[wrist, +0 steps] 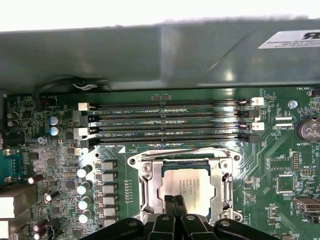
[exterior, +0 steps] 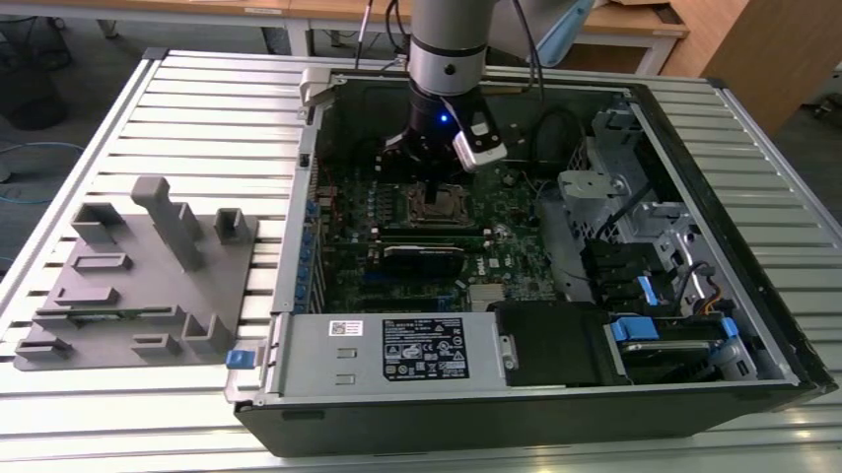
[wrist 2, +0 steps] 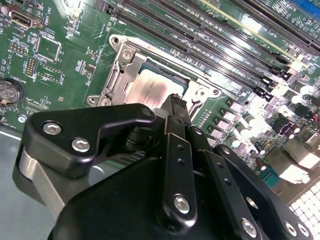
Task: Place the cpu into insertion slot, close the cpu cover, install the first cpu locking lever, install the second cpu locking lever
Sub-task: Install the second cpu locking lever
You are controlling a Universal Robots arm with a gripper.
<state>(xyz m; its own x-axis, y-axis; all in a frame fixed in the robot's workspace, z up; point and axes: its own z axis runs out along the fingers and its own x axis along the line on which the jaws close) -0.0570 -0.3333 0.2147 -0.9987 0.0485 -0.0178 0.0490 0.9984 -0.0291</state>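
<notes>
One chip (wrist: 189, 189) sits in one socket (wrist: 145, 192) under one closed cover (wrist: 218, 175); the gripper's (wrist: 174, 201) fingers are pressed together, empty.

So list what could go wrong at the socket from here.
1. The gripper sits right at the chip inside the metal cover; a slight sideways push could scrape the chip's top.
2. The memory slots lie close beside the socket, so a wide swing could knock their latches.

The arm (exterior: 448, 39) stands near vertical, wrist down; the tool's (wrist: 174, 206) fingers pressed together.
</notes>
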